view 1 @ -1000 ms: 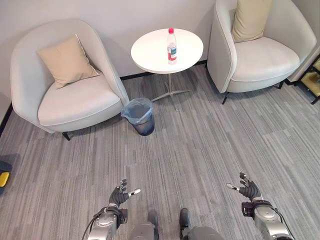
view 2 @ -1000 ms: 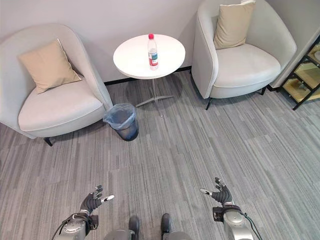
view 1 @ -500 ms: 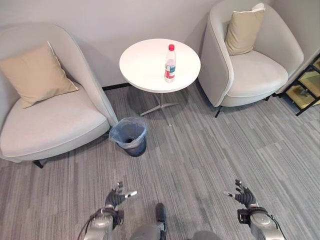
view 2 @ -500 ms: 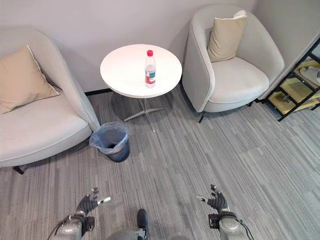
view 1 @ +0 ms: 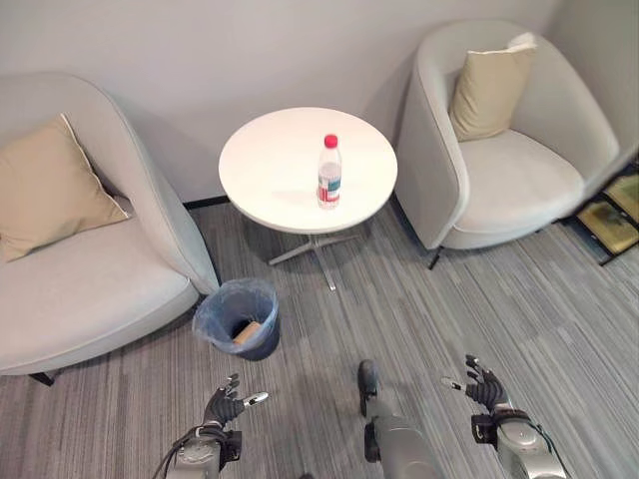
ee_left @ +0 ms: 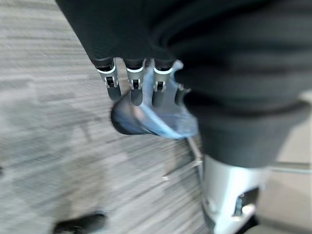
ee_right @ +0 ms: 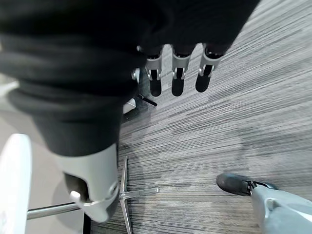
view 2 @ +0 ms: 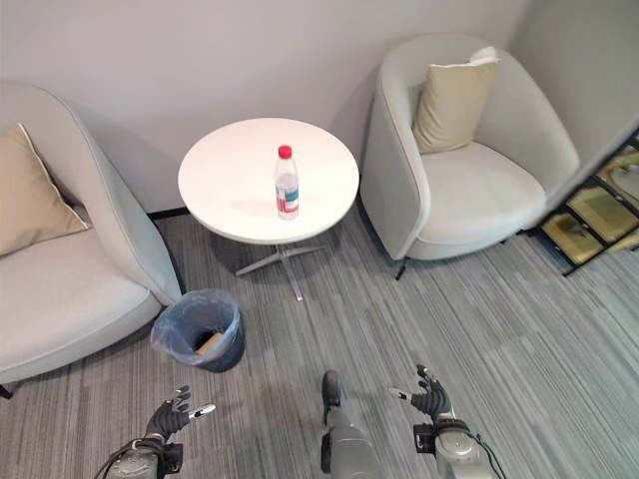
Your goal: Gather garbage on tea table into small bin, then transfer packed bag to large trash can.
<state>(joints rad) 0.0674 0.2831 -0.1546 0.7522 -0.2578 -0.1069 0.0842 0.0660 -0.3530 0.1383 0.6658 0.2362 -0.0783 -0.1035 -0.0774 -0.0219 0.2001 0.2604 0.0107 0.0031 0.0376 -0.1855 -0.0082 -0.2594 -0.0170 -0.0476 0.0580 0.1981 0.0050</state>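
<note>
A clear plastic bottle (view 1: 327, 174) with a red cap and red label stands upright on the round white tea table (view 1: 270, 170). On the floor left of the table's foot sits the small dark bin (view 1: 238, 317) lined with a blue bag, a brown scrap inside it (view 2: 210, 343). My left hand (view 1: 226, 404) hangs low in front of the bin, fingers relaxed and empty. Low on the right is my right hand (view 1: 479, 387), equally relaxed and empty. The left wrist view shows the bin (ee_left: 146, 117) past my fingers (ee_left: 135, 83).
Two pale armchairs flank the table: one at the left (view 1: 90, 289) with a tan cushion (view 1: 45, 190), one at the right (view 1: 499, 160) with a tan cushion (view 1: 491, 88). A black shelf frame (view 1: 619, 210) stands at the far right. Grey striped carpet (view 1: 559, 319) runs between.
The camera has moved closer to the table, so table, bin and chairs sit lower and larger in view. Both hands hang as before.
</note>
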